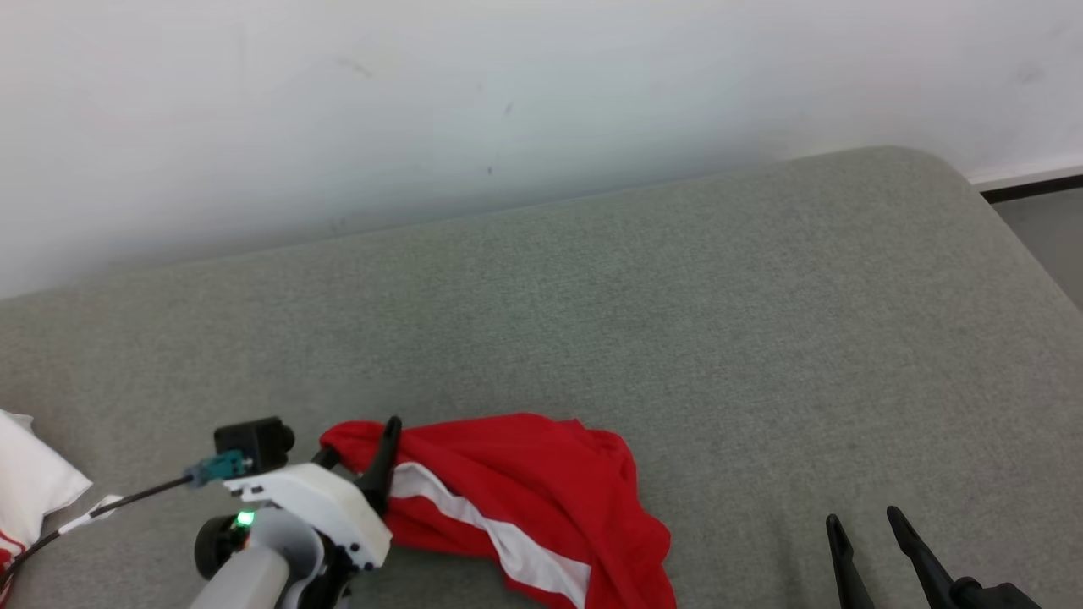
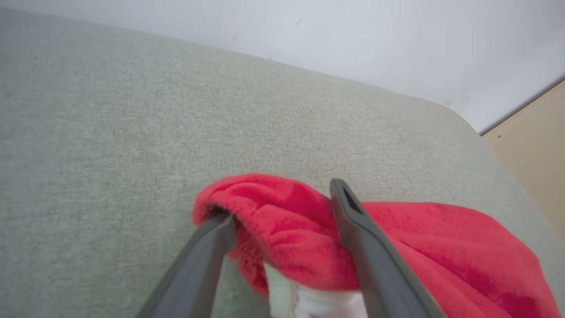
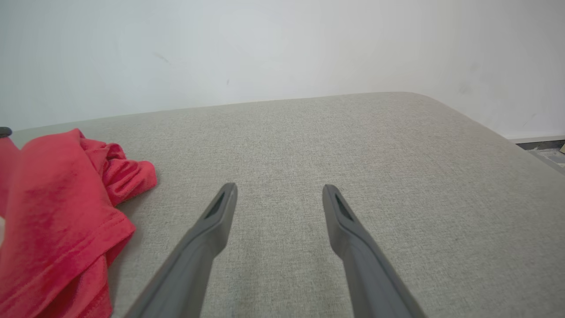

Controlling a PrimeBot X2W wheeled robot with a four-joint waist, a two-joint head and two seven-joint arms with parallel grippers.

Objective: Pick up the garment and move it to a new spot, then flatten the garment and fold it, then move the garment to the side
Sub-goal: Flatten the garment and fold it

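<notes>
Red garment (image 1: 525, 491) lies bunched at lower centre of the head view on the grey cushion (image 1: 677, 321). Left gripper (image 2: 280, 201) is spread astride one edge of it, right gripper (image 3: 279, 189) spread over bare cushion. Placing looks finished; flattening next calls for pinching corners and pulling them apart.

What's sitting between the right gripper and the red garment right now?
Nothing: just bare grey cushion between the right gripper and the garment, as the head view shows.

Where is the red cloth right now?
In the head view the red garment lies crumpled low and left of centre on the grey cushion, its bunched end between the left tool's spread fingers.
</notes>
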